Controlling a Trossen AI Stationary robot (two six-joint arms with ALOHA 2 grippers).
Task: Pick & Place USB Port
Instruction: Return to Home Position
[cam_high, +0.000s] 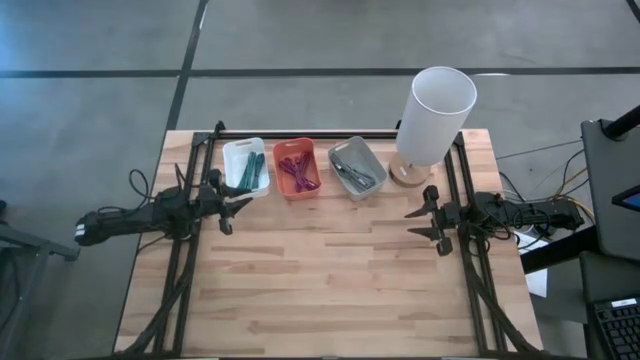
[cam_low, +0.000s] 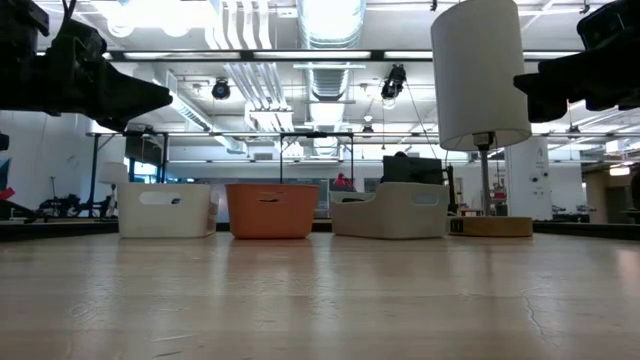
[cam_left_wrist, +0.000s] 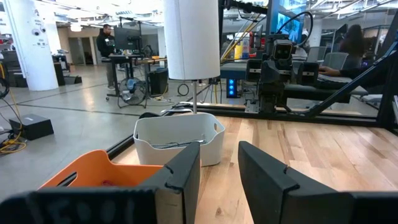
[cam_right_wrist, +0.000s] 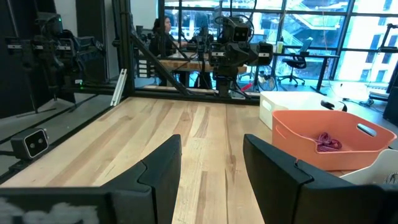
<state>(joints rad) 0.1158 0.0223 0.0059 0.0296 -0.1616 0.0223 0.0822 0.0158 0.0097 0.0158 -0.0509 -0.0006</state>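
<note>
Three small bins stand in a row near the table's far edge: a white bin (cam_high: 246, 167) with dark green pieces, an orange bin (cam_high: 298, 168) with purple pieces (cam_right_wrist: 328, 142), and a grey bin (cam_high: 357, 168) with grey pieces. What the pieces are I cannot tell. My left gripper (cam_high: 232, 212) (cam_left_wrist: 219, 171) hovers open just near of the white bin, pointing right. My right gripper (cam_high: 418, 223) (cam_right_wrist: 211, 165) hovers open at the table's right side, pointing left. Both hang above the table (cam_low: 120, 95) (cam_low: 545, 95) and hold nothing.
A lamp with a tall white shade (cam_high: 436, 112) stands on a round wooden base (cam_high: 408, 175) at the far right, beside the grey bin. Bare wooden table (cam_high: 320, 270) stretches between the arms and toward the near edge. People sit at desks in the room beyond.
</note>
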